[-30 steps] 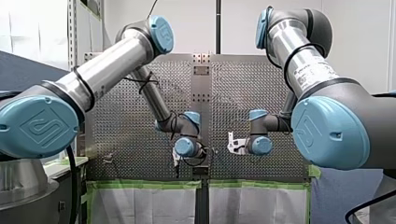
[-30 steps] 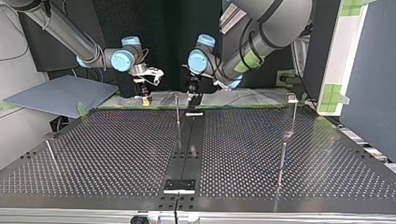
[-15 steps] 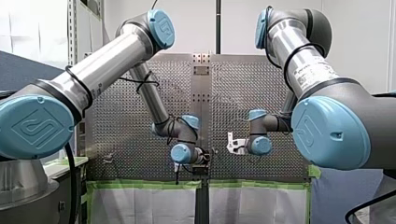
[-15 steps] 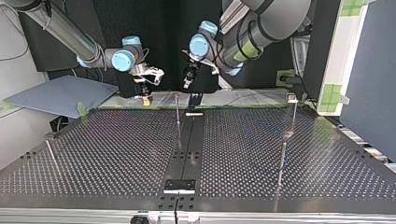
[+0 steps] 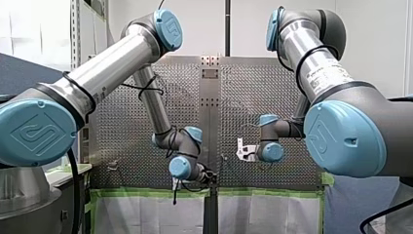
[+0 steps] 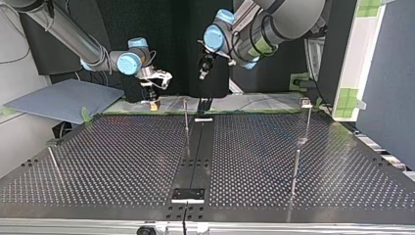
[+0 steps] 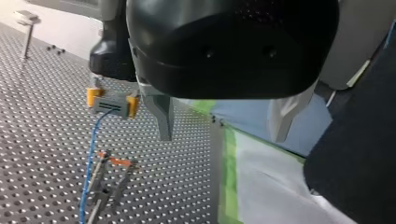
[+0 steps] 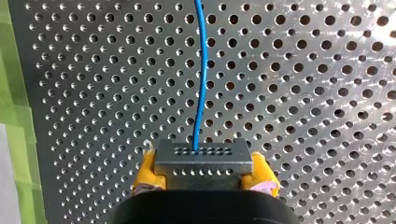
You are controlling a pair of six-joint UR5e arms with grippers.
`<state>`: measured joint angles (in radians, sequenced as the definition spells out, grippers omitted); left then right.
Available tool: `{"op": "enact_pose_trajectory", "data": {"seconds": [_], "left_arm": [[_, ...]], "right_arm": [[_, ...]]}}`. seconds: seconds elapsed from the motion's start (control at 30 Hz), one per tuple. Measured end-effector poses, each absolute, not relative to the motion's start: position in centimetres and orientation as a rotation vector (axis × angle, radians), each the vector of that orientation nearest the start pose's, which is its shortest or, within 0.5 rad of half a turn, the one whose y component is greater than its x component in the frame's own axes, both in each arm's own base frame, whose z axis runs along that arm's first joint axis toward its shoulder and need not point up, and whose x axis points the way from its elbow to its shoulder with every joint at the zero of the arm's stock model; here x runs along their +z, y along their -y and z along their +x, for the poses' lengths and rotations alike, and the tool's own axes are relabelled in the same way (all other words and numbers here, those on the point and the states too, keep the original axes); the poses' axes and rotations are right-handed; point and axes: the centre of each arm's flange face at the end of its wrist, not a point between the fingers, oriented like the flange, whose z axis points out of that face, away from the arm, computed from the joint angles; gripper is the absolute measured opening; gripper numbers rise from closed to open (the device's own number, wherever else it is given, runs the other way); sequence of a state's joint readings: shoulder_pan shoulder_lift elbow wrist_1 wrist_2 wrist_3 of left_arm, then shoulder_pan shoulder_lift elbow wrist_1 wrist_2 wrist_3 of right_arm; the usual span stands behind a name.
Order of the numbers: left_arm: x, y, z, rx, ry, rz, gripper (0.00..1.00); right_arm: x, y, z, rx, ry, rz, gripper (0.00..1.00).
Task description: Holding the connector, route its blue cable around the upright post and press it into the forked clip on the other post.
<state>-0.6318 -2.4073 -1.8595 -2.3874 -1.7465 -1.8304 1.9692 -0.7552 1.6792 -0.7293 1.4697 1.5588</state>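
Top view shows my left tool (image 6: 202, 73) has lifted clear of the table (image 6: 122, 161), fingers spread and empty. My right tool (image 8: 204, 176) clamps the connector (image 8: 201, 161) at that view's far edge, and the blue cable (image 8: 200, 84) seemingly awaits routing.

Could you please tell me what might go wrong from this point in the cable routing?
The right gripper holds the connector only by its ends between yellow pads; tension on the blue cable could twist it loose. The cable runs beside an orange-tipped fixture and may snag there. The open left gripper hangs close by, so the arms could collide.
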Motion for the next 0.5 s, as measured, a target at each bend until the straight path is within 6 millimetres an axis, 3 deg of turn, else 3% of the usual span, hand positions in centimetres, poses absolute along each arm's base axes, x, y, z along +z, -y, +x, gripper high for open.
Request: {"op": "enact_pose_trajectory", "data": {"seconds": [0.5], "left_arm": [[-3.76,40.36,36.40,-0.370,-1.962,0.198,1.00]], "right_arm": [[2.32,51.73,37.47,1.436,1.042,1.757,0.00]]}}
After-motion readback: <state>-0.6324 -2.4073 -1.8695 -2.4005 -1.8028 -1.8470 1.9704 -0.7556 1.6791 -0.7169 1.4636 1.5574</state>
